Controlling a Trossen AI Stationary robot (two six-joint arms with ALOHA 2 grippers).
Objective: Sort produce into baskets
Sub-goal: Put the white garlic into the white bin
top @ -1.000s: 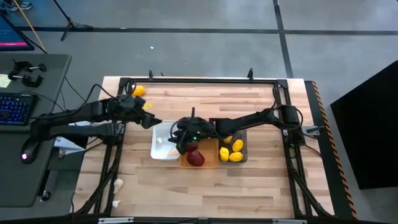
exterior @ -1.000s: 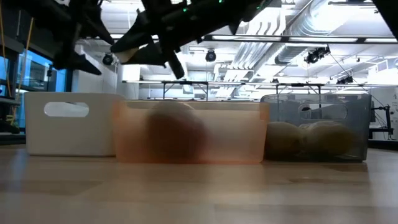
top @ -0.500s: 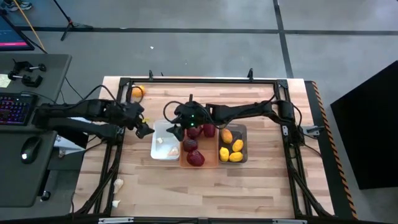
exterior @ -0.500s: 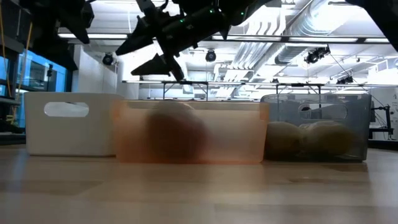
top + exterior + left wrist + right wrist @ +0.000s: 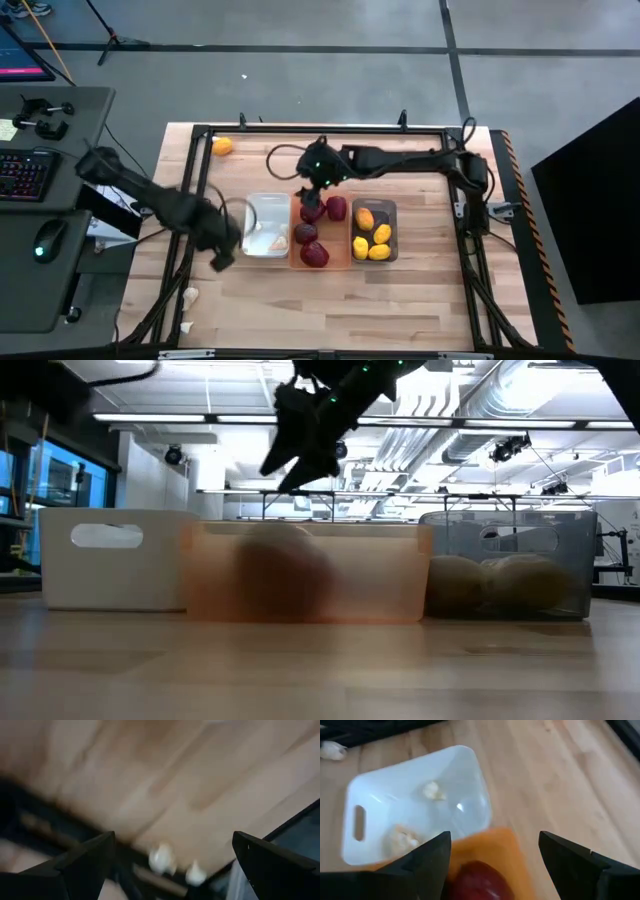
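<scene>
Looking back a second, I see my right gripper (image 5: 311,187) has opened and is above the orange plastic basket (image 5: 320,262); its fingers are spread wide, holding nothing. Four dark red round fruits (image 5: 315,254) now lie there. My left gripper (image 5: 222,257), wide open and empty, has swung beside the white plastic basket (image 5: 265,251). I can read no writing.

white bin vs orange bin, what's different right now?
Colour: the white bin is opaque white; the orange bin is translucent orange in the low view.
Contents: the white bin holds two whitish bulbs; the orange bin holds four dark red pieces.
Position: the white bin sits on the left arm's side; the orange bin is in the middle of the row.
Shared: both are upright, rectangular and of like size.
</scene>
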